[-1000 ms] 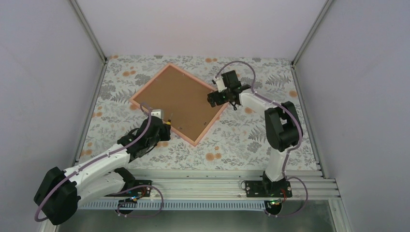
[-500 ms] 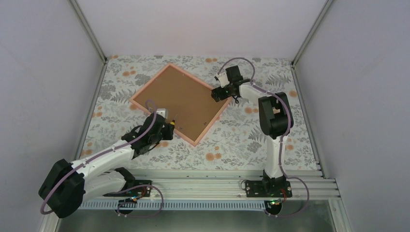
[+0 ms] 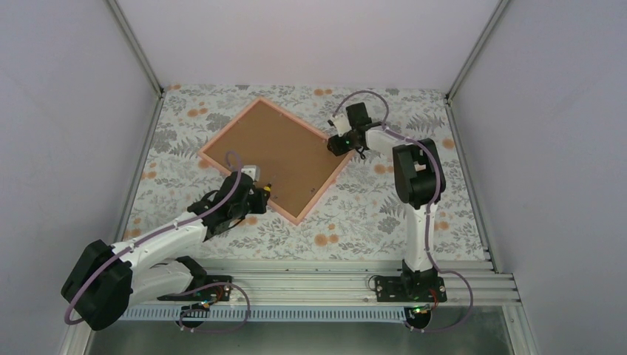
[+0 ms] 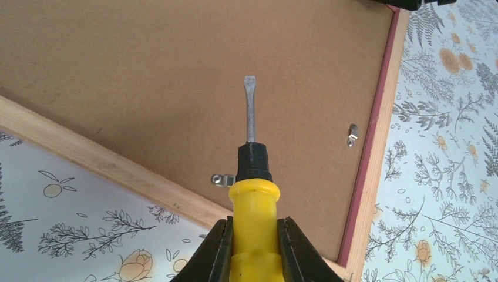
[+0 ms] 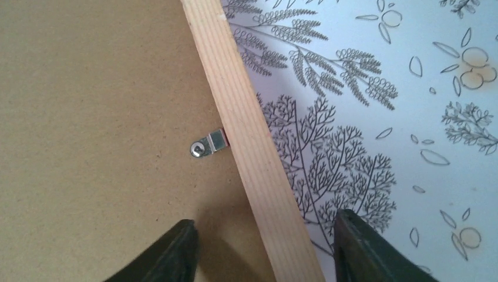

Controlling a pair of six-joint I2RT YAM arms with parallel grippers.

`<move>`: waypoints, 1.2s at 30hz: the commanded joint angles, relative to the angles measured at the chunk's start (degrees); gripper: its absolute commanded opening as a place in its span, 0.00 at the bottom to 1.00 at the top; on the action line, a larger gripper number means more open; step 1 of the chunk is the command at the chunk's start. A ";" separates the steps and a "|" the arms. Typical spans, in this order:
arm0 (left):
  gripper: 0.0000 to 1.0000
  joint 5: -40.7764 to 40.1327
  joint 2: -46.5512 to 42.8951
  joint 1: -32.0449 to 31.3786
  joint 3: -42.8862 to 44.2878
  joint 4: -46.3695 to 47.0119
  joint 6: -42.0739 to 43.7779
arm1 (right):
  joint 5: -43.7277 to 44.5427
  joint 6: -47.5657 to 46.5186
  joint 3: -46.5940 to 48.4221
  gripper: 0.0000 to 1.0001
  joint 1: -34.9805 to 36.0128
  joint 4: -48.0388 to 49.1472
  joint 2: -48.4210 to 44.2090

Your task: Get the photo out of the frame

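Your left gripper (image 4: 253, 235) has crept up-right toward the frame (image 5: 246, 135), clamped on the screwdriver (image 4: 252, 197) — right gripper (image 5: 267, 244) spread astride its edge; photo hidden beneath the backing board (image 4: 147, 70)

Frame (image 5: 252, 147): bare pale wood on the rear face, straight grain visible, matt and unvarnished. The inner edge carries a dull pinkish-red coating.
Backing board (image 4: 147, 70): brown fibreboard, matt, finely speckled.
Retaining clip (image 5: 208, 144): bright silvery metal.
Screwdriver (image 4: 251, 194): glossy yellow plastic handle, matt black collar, dull grey metal blade.
Bench (image 5: 411, 147): white covering with a printed floral pattern, smooth, low sheen.
Right fingers (image 5: 175, 254): black, smooth, satin.
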 commanded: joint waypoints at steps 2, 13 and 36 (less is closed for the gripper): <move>0.02 2.37 0.05 0.30 1.48 2.19 0.97 | -0.59 0.92 -5.54 0.43 -0.24 -0.60 -3.30; 0.02 5.58 -0.56 0.30 1.08 2.72 -0.19 | 3.08 7.61 -16.83 0.15 0.72 2.60 -10.21; 0.02 14.05 3.83 0.21 1.55 7.48 -1.10 | 9.69 37.79 -38.01 0.04 14.97 10.62 -25.52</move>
